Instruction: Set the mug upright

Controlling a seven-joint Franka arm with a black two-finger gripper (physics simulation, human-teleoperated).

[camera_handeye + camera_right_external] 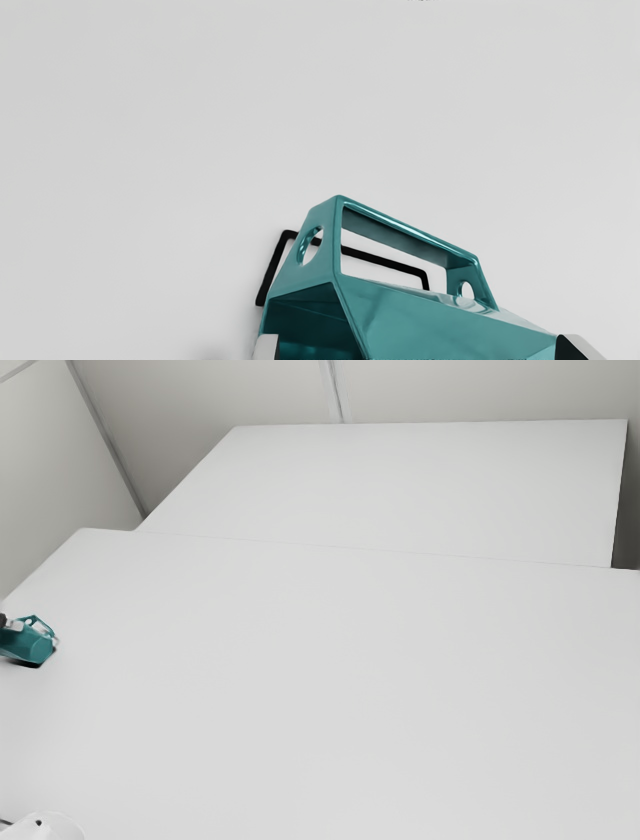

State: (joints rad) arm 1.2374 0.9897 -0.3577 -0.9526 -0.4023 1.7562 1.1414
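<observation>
The black gripper is partly visible at the exterior view's left edge, right against a teal faceted mug. In the wrist view the gripper is at the bottom edge, with the mug lying tilted between its two sides. The mug's angular handle stands out away from the gripper, and part of its dark mouth shows at one end. The gripper hides the far ends of the body. Whether the mug is held or rests loose, I cannot tell.
A broad white table extends under the mug, with another white surface behind it. A white rounded object sits at the exterior view's bottom left corner. A black band follows the handle's outline on the tabletop side.
</observation>
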